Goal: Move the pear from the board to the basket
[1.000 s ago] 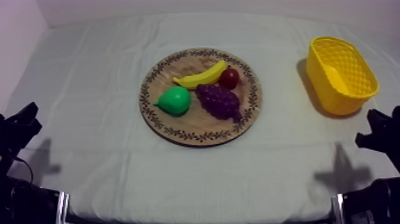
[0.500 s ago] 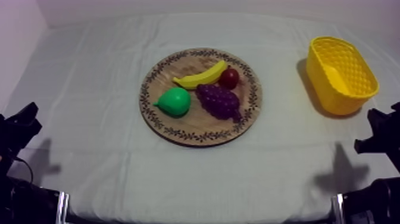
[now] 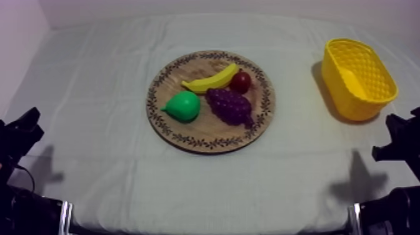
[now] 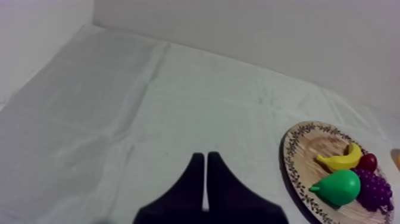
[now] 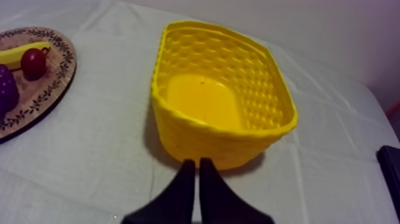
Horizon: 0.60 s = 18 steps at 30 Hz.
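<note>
Just ahead of the right end effector [image 5: 197,161], whose black fingers lie clenched together on nothing, stands the yellow basket [image 5: 223,101] (upright on the counter [image 5: 95,161]). The left end effector [image 4: 205,156] is likewise clenched on nothing, a narrow wedge over the cloth. Well ahead of it, off to its right, lies the wooden board [image 3: 206,142]. The pear [image 3: 182,106] rests on the board's side nearer the left end effector, just beside the grapes [image 3: 230,105]. The banana [image 3: 210,79] and the small red fruit [image 3: 240,81] touch each other just beyond them.
</note>
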Available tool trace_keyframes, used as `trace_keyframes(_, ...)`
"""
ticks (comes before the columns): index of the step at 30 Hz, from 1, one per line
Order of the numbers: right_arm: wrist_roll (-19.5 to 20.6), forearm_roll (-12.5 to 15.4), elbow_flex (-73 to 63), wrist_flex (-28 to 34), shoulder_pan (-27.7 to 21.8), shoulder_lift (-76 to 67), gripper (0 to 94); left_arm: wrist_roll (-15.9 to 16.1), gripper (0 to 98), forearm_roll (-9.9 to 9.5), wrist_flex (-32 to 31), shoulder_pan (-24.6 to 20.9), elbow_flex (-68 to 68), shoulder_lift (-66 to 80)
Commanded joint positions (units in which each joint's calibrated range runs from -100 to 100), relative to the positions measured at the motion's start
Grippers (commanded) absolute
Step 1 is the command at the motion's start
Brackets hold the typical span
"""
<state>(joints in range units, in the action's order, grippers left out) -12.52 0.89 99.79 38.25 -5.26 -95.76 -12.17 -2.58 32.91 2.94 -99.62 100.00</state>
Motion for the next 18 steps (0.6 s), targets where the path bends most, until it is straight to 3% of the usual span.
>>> trace_keyframes(1,-0.01,-0.04,-0.02,0.06,-0.03,0.01,0.6,-0.02,0.1,0.02,-0.01,-0.01,-0.05,0.00)
trace_keyframes(14,0.33,-0.04,-0.02,0.06,0.01,0.01,0.6,-0.02,0.1,0.02,-0.01,-0.01,-0.05,0.00)
trace_keyframes(18,-1.94,0.16,-0.09,0.63,0.18,0.06,0.9,-0.02,0.1,0.02,-0.01,-0.01,-0.05,0.00)
